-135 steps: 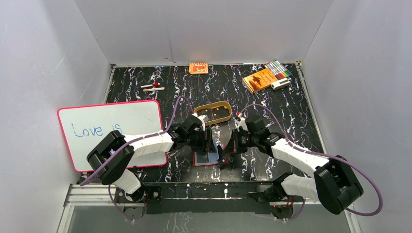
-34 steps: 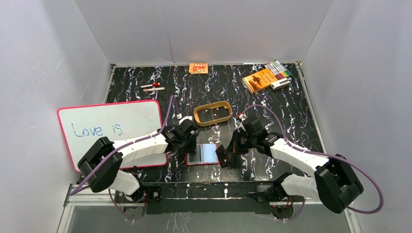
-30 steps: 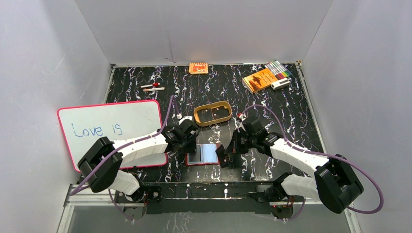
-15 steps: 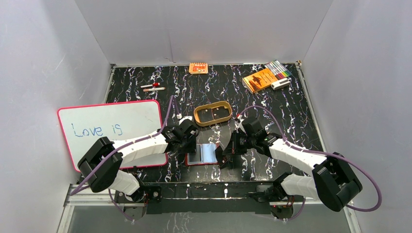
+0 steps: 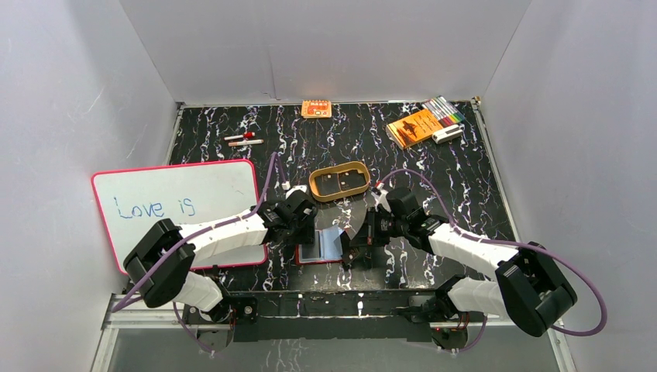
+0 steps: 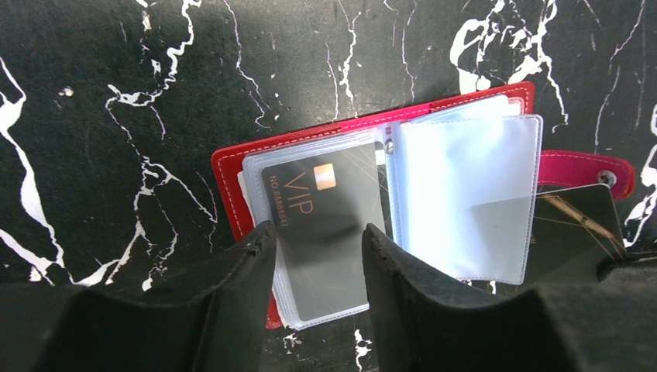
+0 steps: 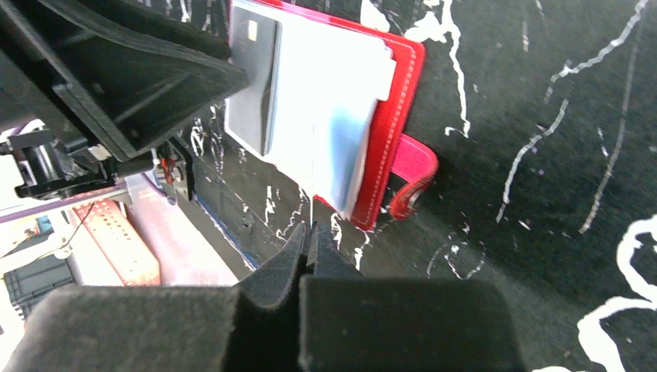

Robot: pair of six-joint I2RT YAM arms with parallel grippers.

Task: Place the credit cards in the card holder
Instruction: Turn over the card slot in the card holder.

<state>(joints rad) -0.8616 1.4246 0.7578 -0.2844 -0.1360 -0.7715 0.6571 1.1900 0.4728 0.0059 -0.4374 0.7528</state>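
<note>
The card holder (image 5: 308, 256), a red wallet, lies open near the table's front, its clear sleeves (image 6: 465, 194) fanned out and its snap tab (image 6: 589, 169) to the right. One dark credit card (image 6: 321, 205) marked VIP sits in the left sleeve. My left gripper (image 6: 318, 232) is open, its jaws astride that sleeve's lower edge with nothing pinched. My right gripper (image 7: 308, 232) is shut on another dark credit card (image 6: 577, 225), seen edge-on in the right wrist view. That card (image 5: 354, 219) tilts up beside the wallet's right edge (image 7: 397, 93).
A whiteboard (image 5: 182, 209) lies at the left under my left arm. A tan oval tray (image 5: 338, 182) stands just behind the wallet. Along the back are an orange packet (image 5: 316, 108), an orange booklet (image 5: 414, 126) with markers (image 5: 445, 108), and pens (image 5: 244, 139).
My right gripper has moved left toward the wallet, and its card now stands tilted at the wallet's right side. My left arm has moved to the left.
</note>
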